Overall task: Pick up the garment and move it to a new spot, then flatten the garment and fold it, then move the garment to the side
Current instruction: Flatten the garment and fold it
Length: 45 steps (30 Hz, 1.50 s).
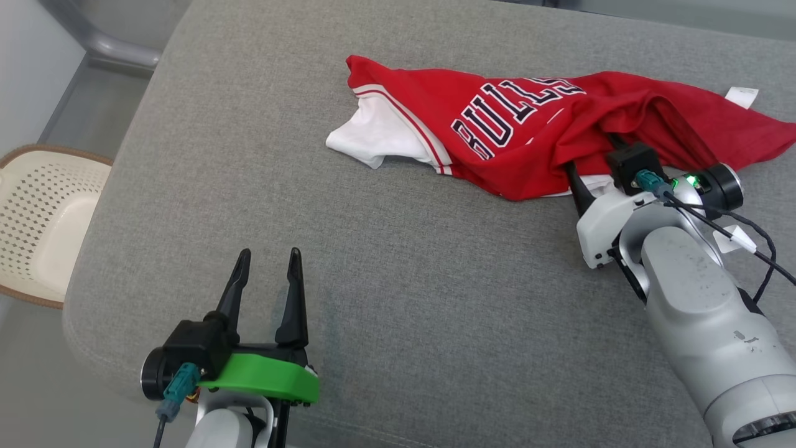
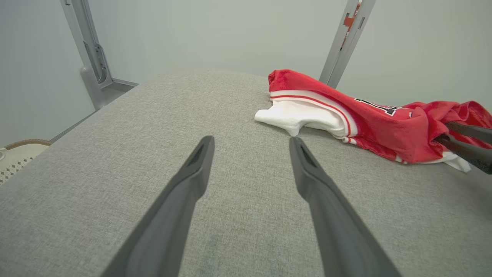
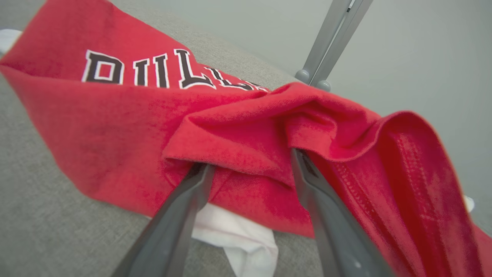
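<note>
Grey cushion (image 1: 398, 280) beneath red garment (image 1: 516, 124), right hand (image 3: 250, 163) spread under a fold

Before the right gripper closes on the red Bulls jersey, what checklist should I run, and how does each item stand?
1. Right gripper open: ok, its fingers stand apart.
2. Fabric within its reach: ok, a fold of the red Bulls jersey drapes over both fingertips.
3. How many layers sit between the fingers: cannot tell.
4. Left gripper open and apart from the jersey: ok, it is over the bare grey cushion.
5. Bare space on the cushion for a new spot: ok, on the jersey's left.
6. Jersey lying flat: not ok, it is crumpled, with the white sleeve sticking out.
</note>
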Motion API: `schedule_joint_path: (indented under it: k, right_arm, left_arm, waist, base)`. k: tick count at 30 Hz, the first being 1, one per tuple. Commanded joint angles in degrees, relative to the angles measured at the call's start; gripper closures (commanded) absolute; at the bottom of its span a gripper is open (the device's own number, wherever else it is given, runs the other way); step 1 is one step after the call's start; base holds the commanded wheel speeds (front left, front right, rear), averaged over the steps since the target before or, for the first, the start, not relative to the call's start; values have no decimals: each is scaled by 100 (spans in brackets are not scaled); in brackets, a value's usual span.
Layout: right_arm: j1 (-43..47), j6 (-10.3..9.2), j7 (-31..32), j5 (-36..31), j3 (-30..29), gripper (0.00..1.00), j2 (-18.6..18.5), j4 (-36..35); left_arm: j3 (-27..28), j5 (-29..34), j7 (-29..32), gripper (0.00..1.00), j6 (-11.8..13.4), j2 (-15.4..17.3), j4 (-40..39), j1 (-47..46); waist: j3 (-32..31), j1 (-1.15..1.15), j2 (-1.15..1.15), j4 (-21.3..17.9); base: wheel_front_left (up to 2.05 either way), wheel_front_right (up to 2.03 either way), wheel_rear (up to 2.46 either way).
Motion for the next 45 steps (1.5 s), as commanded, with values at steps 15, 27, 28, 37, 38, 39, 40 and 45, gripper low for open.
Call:
schedule_joint_path:
  k: [15, 27, 28, 37, 38, 39, 40, 45]
  right_arm:
    - [495, -4, -17, -307, -412, 100, 64, -1047]
    - [1941, -5, 19, -1333, -961, 100, -456, -2977]
    - [2090, -5, 54, -1418, -1029, 100, -472, -3123]
    - [3302, -6, 261, -1468, -1077, 100, -211, -3834]
    - [3415, -6, 259, -1443, -1015, 100, -142, -3854]
    - [3495, -6, 271, -1425, -971, 100, -88, -3860]
    - [3569, -6, 282, -1413, -919, 100, -37, -3852]
    - [3709, -6, 232, -1308, -627, 0, 177, -3678]
  left_arm:
    - [140, 41, -1, 0, 22, 9, -16, 6]
    - [300, 207, -1, 0, -48, 10, -29, 138]
    - [310, 216, -1, 0, -52, 10, -32, 152]
    - [433, 308, 0, 0, -104, 11, -51, 183]
    - [452, 320, -1, 0, -107, 11, -54, 189]
    - [464, 331, -1, 0, -110, 11, -55, 195]
    - [470, 346, -1, 0, -110, 11, -51, 203]
    - [480, 365, -1, 0, -129, 11, -21, 212]
  waist:
    - [-105, 0, 0, -535]
    - [-334, 0, 0, -1342]
    - [-342, 0, 0, -1387]
    - [-350, 0, 0, -1585]
    - [-352, 0, 0, -1610]
    - [-356, 0, 0, -1631]
    - [-361, 0, 0, -1653]
    - [-409, 0, 0, -1735]
  base:
    - [0, 0, 0]
    - [0, 0, 0]
    - [0, 0, 0]
    - [0, 0, 0]
    - [0, 0, 0]
    - [0, 0, 0]
    - [0, 0, 0]
    - [0, 0, 0]
